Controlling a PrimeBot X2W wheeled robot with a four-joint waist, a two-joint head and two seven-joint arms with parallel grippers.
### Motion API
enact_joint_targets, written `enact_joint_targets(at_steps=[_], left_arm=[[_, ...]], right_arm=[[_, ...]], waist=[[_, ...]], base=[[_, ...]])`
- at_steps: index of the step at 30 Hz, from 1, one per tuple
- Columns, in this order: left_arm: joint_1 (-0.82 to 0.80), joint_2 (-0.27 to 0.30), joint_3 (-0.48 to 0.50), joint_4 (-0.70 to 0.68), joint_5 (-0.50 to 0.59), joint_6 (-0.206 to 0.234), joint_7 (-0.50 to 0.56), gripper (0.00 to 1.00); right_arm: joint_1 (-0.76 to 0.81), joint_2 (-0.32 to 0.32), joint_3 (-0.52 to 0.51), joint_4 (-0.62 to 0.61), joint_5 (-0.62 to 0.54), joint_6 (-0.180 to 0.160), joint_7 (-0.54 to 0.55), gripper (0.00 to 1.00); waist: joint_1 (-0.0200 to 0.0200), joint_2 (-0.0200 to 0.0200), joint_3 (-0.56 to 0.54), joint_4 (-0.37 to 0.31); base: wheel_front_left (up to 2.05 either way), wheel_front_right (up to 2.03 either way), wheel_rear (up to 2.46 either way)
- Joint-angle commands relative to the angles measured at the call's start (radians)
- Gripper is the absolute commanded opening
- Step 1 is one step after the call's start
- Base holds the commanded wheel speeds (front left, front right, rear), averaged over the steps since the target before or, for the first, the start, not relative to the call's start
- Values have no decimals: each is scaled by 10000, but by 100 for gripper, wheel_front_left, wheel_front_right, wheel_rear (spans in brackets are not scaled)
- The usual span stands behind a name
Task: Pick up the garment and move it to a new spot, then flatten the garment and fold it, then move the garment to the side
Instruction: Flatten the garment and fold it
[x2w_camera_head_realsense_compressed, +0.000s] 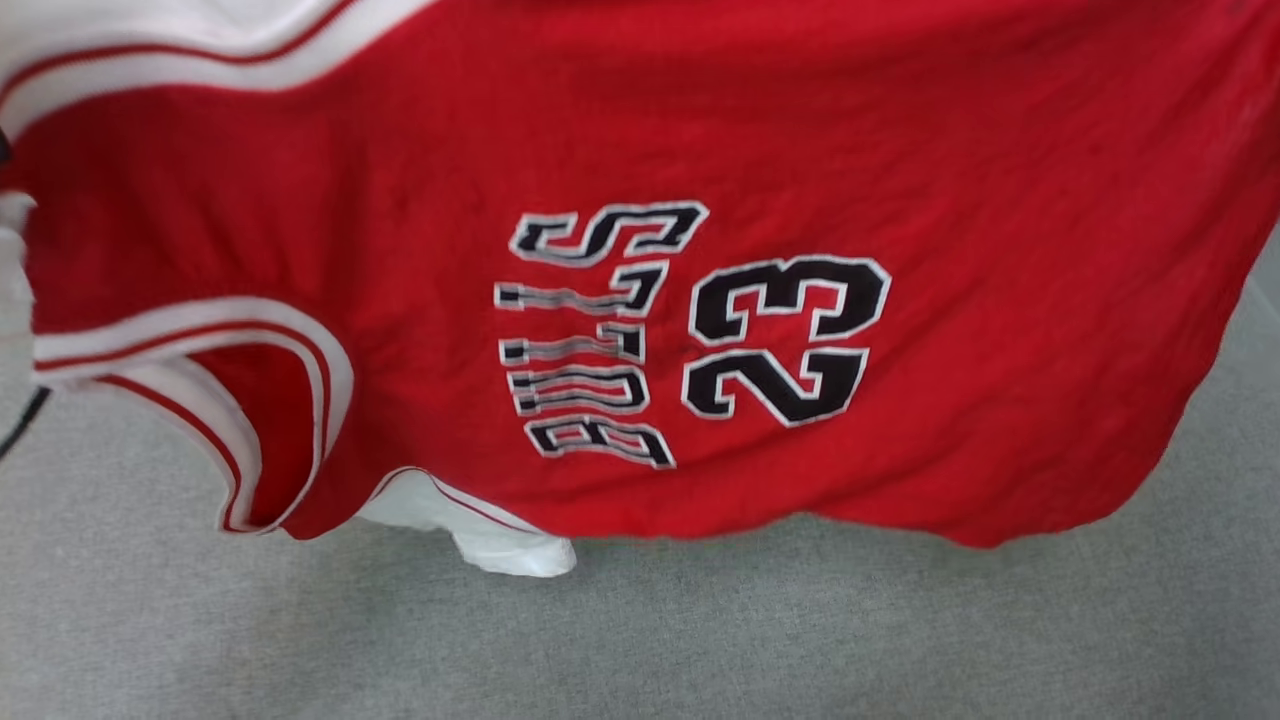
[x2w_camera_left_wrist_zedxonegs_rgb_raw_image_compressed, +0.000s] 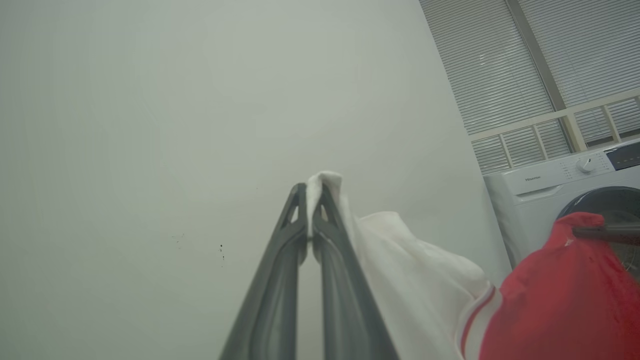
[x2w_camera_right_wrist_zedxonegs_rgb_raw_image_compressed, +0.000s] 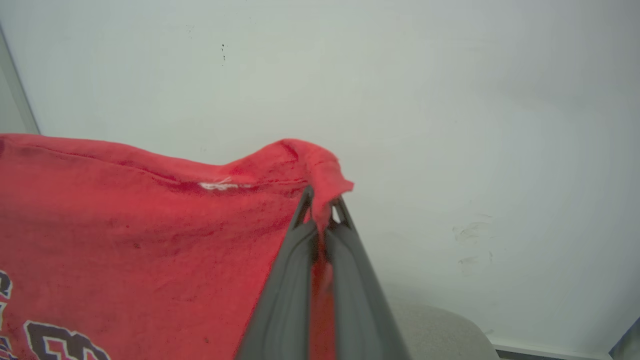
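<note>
A: Where is the garment (x2w_camera_head_realsense_compressed: 950, 150) hanging?
B: It is hanging spread above the grey table (x2w_camera_head_realsense_compressed: 700, 640), numbers facing out.
A: And the left tool (x2w_camera_left_wrist_zedxonegs_rgb_raw_image_compressed: 311, 192)?
B: It is pinching a white sleeve fold, with the cloth running off rightward.
A: And the right tool (x2w_camera_right_wrist_zedxonegs_rgb_raw_image_compressed: 322, 202)?
B: It is clamping a red edge, with the cloth draping away leftward.

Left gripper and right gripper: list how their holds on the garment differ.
The left gripper pinches a white sleeve of the garment; the right gripper pinches a red edge. Cloth drapes down one side of the left gripper; at the right gripper a red strip also runs down between the fingers. Both are shut on the garment, with a tuft of cloth poking past the tips.
</note>
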Motion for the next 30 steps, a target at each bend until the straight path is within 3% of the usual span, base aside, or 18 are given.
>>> enact_joint_targets(at_steps=[1, 8, 15, 22, 30], left_arm=[[-285, -26, 73, 140, -20, -71, 40, 0], [-2145, 69, 41, 1166, -26, -607, 443, 0], [-5187, 0, -273, 2953, 506, -1442, 912, 0], [-8695, -900, -1137, 5762, 1492, -2269, 877, 0], [-11407, -2016, -1980, 8615, 2297, -2597, -14, 0]], right_arm=[[-229, 96, -31, 1, 1, -4, -76, 0], [-1345, 260, -269, 314, -329, -4, -533, 0], [-3287, 777, -238, 1377, -959, -5, -1186, 0], [-5677, 1093, -113, 3150, -2089, -7, -2350, 0], [-7863, 1340, -177, 5587, -3230, -7, -4275, 0]], waist=[[1, 0, 289, -72], [1, 0, 1686, -110], [1, 0, 3406, -168], [1, 0, 4742, -46], [1, 0, 5662, 104]], base=[[0, 0, 0], [0, 0, 0], [0, 0, 0], [0, 0, 0], [0, 0, 0]])
